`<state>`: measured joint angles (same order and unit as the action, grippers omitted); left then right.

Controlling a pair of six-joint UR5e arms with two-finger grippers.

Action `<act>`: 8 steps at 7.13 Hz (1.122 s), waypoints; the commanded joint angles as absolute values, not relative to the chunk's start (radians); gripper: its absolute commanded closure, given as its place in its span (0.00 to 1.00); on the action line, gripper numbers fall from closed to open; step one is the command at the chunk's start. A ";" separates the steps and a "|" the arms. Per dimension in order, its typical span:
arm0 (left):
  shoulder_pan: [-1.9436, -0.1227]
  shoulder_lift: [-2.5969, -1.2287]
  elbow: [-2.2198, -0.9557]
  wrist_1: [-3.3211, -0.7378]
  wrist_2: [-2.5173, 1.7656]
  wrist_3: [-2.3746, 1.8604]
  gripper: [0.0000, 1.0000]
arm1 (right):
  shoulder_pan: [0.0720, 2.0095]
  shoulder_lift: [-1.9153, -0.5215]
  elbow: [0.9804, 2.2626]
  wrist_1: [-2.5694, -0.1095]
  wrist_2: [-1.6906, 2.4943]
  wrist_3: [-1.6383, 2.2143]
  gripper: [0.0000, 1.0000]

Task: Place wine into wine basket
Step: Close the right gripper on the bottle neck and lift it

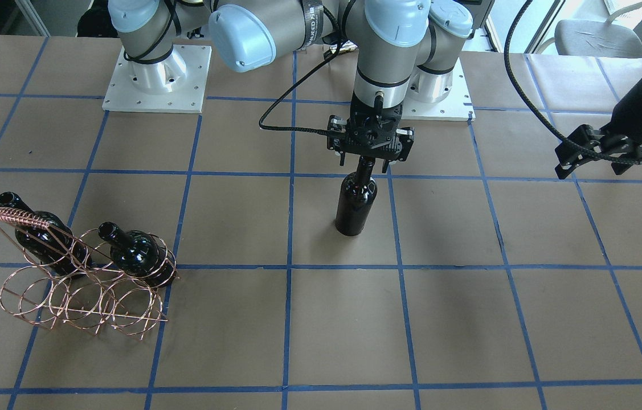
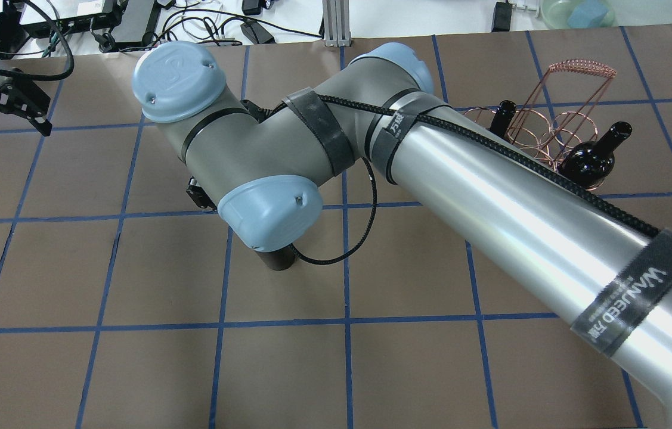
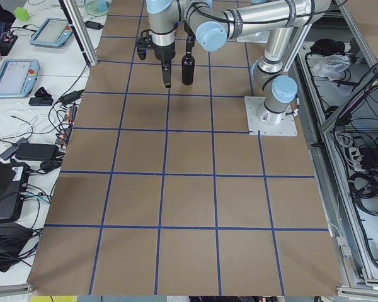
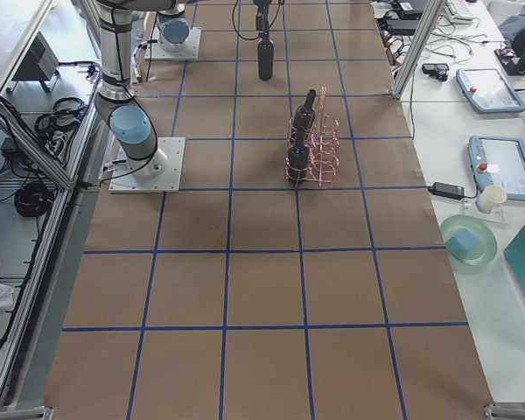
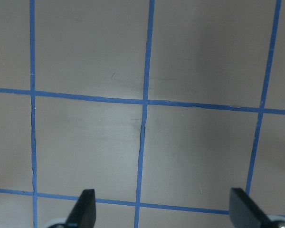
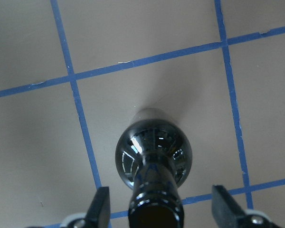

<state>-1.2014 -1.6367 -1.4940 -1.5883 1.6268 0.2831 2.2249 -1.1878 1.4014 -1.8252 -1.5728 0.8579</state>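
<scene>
A glossy black wine bottle [image 1: 356, 205] stands upright on the table near its middle. My right gripper [image 1: 370, 166] hangs over it, jaws open on either side of the slim neck. In the right wrist view the neck [image 6: 156, 204] stands between the spread fingers [image 6: 100, 206] with gaps on both sides. The copper wire wine basket [image 1: 81, 285] sits apart on the table and holds two more black bottles [image 1: 138, 250] [image 1: 36, 228]. My left gripper [image 1: 583, 154] is open and empty above bare table, also in the left wrist view [image 5: 164, 209].
The brown table top [image 1: 457, 319] carries a blue tape grid. The arm bases [image 1: 155, 80] are bolted at the robot's edge. In the overhead view my right arm [image 2: 491, 196] hides most of the standing bottle; only its base [image 2: 276, 260] shows. Desks with devices line the table side opposite the arm bases.
</scene>
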 commanded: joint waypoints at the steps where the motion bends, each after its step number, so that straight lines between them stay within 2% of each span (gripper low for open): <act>1: -1.204 -1.635 -1.497 -1.588 1.628 0.279 0.00 | 2.220 -1.187 1.402 -1.857 -1.578 0.856 0.21; 6: -1.207 -1.635 -1.502 -1.594 1.625 0.279 0.00 | 2.218 -1.183 1.408 -1.865 -1.580 0.851 0.20; 8: -1.207 -1.635 -1.502 -1.594 1.626 0.279 0.00 | 2.218 -1.181 1.408 -1.867 -1.582 0.839 0.23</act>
<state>-1.2072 -1.6353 -1.5017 -1.5932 1.6256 0.2793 2.2182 -1.1817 1.4078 -1.8659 -1.5802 0.8488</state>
